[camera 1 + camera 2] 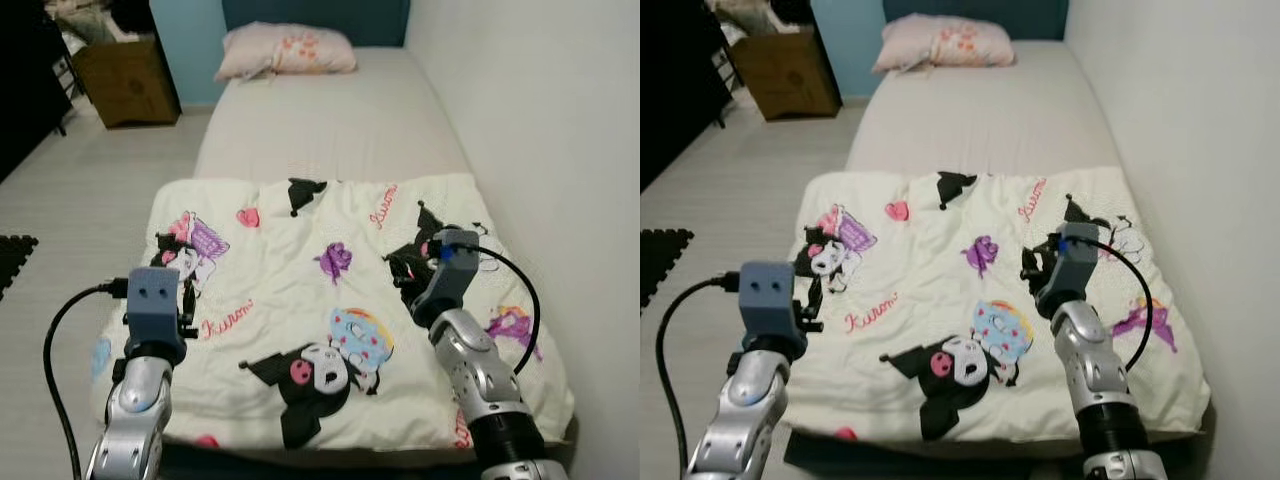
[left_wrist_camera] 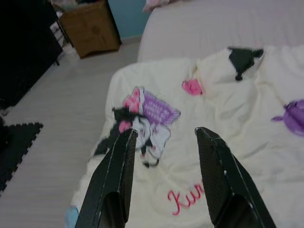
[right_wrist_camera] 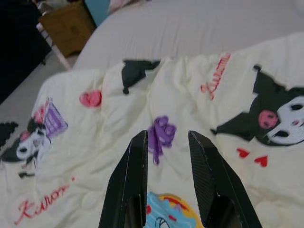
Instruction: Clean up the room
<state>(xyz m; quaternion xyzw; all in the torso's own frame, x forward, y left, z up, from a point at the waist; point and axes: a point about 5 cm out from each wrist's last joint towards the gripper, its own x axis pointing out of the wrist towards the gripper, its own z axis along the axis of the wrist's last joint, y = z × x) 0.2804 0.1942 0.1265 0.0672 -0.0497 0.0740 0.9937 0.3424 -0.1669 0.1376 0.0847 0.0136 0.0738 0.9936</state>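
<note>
A: Largest first. Long bed with a bare grey-beige mattress [image 1: 330, 120], running away from the robot along the white wall [image 1: 540, 110]. Cream quilted blanket printed with black-and-pink cartoon characters [image 1: 300, 300] lies spread over the near half, far edge folded and rumpled, left side draping off the bed toward the pale floor [image 1: 70, 210]

B: Beyond that?

A: Pink patterned pillow [image 1: 288, 50] at the head; brown cardboard box [image 1: 125, 78] on the floor to the left

B: Grippers?

A: Left gripper [image 2: 164, 142] hovers over the blanket's left edge, fingers spread apart, holding nothing. Right gripper [image 3: 166, 142] hangs above the right part of the blanket, near the purple rose print, fingers parted, empty too

B: How will the blanket handle?

A: My guess: soft, light, limp, padded enough to bunch. It will sag and slide over the mattress. Best grip probably at the folded far edge or the corners, one gripper each side, pinching a thick gather
</note>
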